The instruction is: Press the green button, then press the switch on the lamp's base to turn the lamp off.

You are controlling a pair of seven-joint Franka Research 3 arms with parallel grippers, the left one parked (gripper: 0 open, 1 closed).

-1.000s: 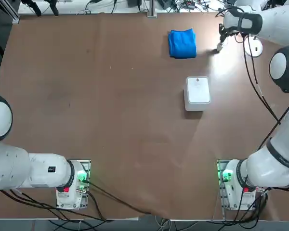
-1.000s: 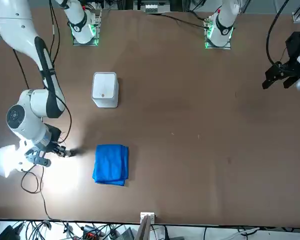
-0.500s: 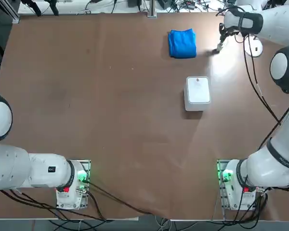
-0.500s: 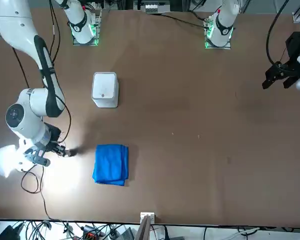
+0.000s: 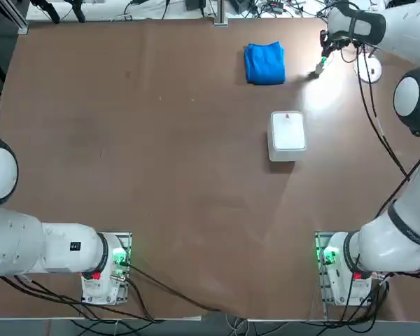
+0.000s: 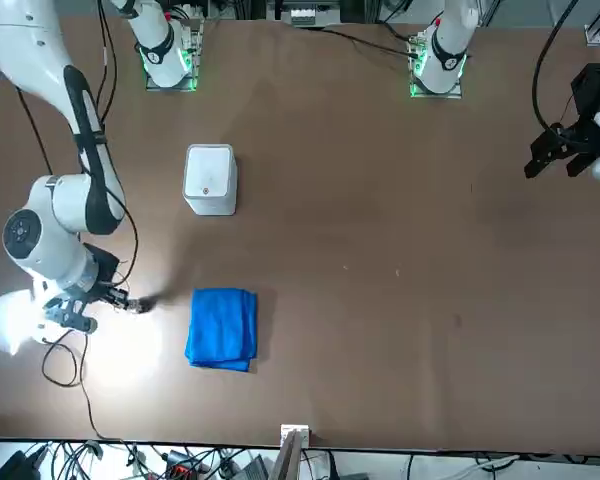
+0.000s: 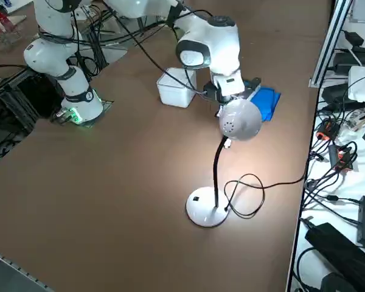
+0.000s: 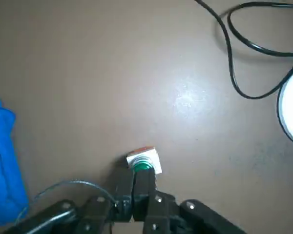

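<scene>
Right gripper [image 8: 135, 173]: fingers together, nothing between them, tips at the green button [image 8: 143, 165]; contact could not be told. Just changed: in the top view the wrist had shifted slightly and the button's green cap, hidden a moment earlier, showed. Suggested the fingers were easing off after a press; press itself unconfirmed. Button stood upright on the table, blue cloth [image 8: 5, 165] to one side, white box [image 7: 175, 91] farther off. Lamp [image 7: 240, 119] glowed, its base [image 7: 198, 214] untouched. Drawing back from the button probably next.
</scene>
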